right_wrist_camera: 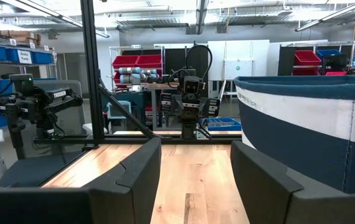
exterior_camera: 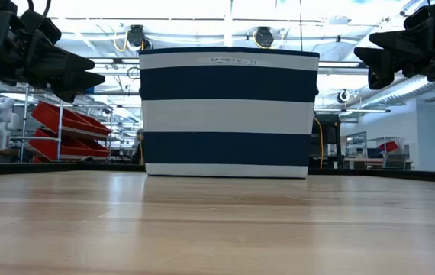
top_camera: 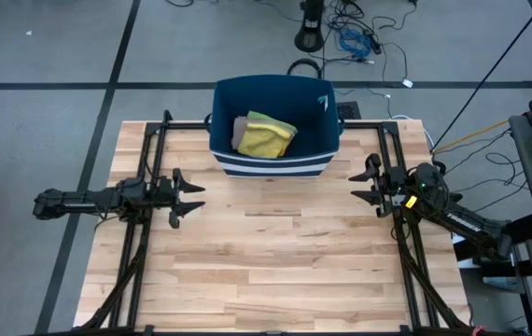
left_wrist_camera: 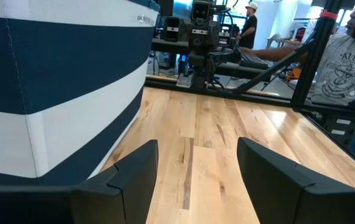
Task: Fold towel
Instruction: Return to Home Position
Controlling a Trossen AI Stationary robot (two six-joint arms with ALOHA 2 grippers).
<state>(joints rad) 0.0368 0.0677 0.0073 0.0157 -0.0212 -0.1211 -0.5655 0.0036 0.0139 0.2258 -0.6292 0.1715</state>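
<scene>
Towels (top_camera: 264, 136) lay folded & stacked in the bin (top_camera: 275, 164), job prob. done, so L gripper (top_camera: 191, 198) & R gripper (top_camera: 359, 185) hung either side, fingers apart, holding nothing.

Wood table (top_camera: 275, 271); red bins (exterior_camera: 69, 126) in bkgd; person (left_wrist_camera: 345, 68) nearby.

Both arms reach inward, level and facing each other. The left gripper (top_camera: 196, 198) and right gripper (top_camera: 356, 185) each hold their fingers spread apart.
</scene>
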